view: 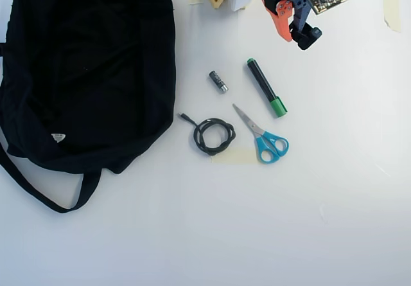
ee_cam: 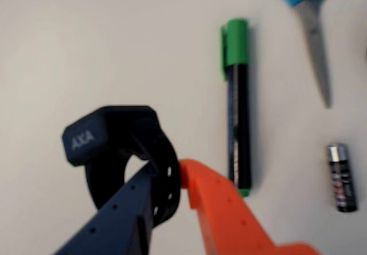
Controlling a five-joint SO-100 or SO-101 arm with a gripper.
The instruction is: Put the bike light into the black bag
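Hiding behind gripper (ee_cam: pixel 172 177) fingers: bike light (ee_cam: pixel 94 137) strap, partly.

path to black bag (view: pixel 96 54): open table | obstacles: battery (view: pixel 218 81), marker (view: pixel 266 87), cable (view: pixel 213 135), scissors (view: pixel 262 135)

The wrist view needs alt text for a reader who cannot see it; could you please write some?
The pincer, one dark blue finger and one orange, grips the strap loop of the black bike light above a pale table. To its right lie a green-capped marker, a small battery and blue-handled scissors.
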